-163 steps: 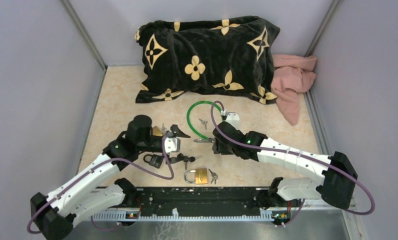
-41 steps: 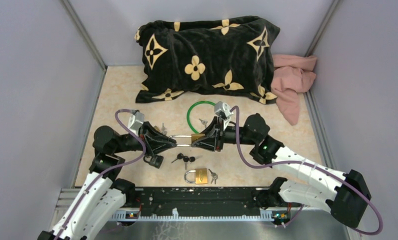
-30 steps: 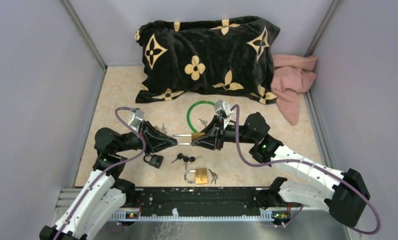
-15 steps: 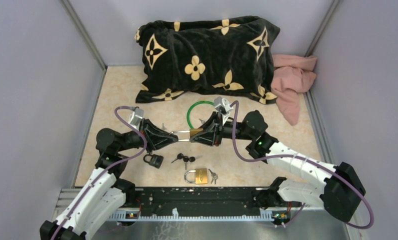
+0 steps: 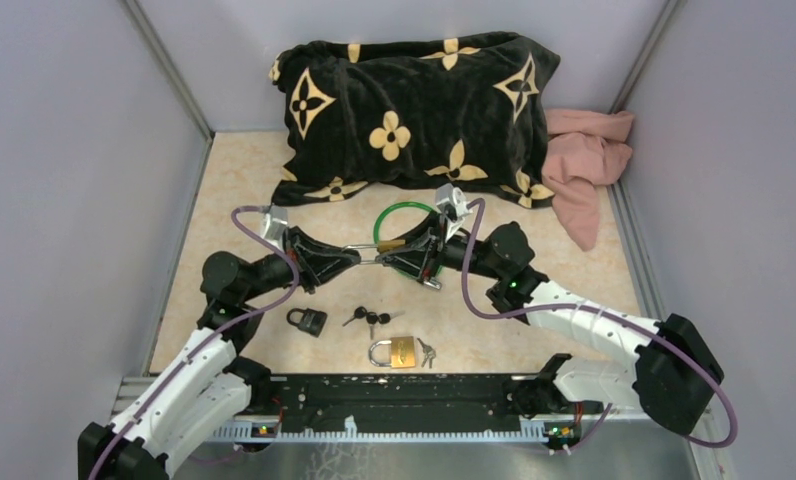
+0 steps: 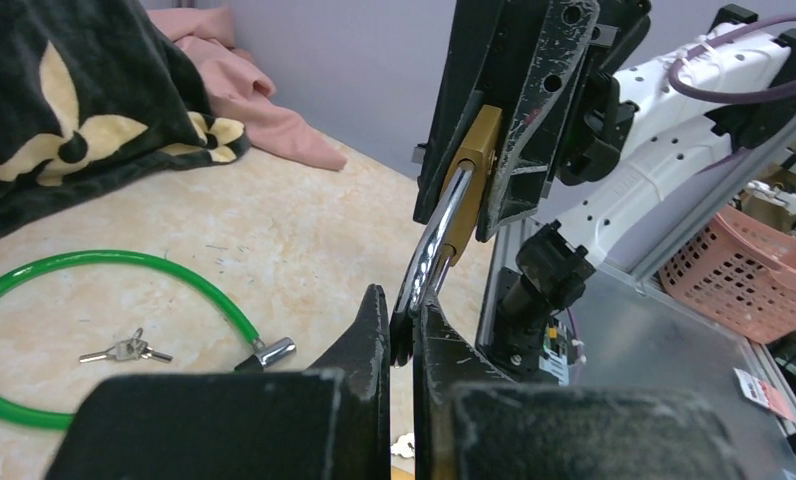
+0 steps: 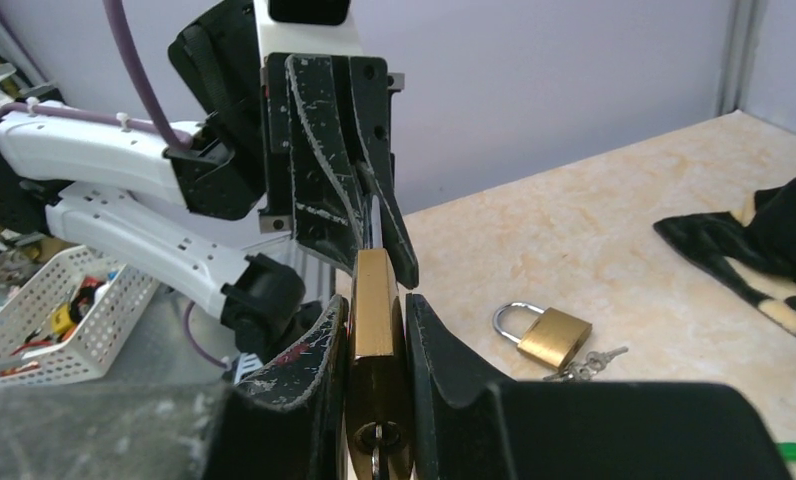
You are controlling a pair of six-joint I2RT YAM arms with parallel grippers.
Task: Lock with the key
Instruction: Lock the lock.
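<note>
A brass padlock (image 5: 391,245) hangs in the air between my two grippers, above the table's middle. My left gripper (image 5: 357,257) is shut on its silver shackle (image 6: 436,240). My right gripper (image 7: 374,300) is shut on the brass body (image 7: 374,310), one finger on each flat side. A key (image 7: 375,440) sits in the keyhole at the body's bottom end, mostly hidden between my right fingers. In the left wrist view the brass body (image 6: 471,175) shows clamped in the opposite gripper. The shackle's end inside the body is hidden.
On the table lie a green cable lock (image 5: 386,215), a small black padlock (image 5: 307,320), black keys (image 5: 371,318), and a second brass padlock (image 5: 396,351) with keys (image 5: 426,352). A black patterned pillow (image 5: 414,110) and pink cloth (image 5: 584,160) fill the back.
Both arms have carried the padlock together away from the near edge, toward the pillow and over the green cable. Both grippers have closed.
</note>
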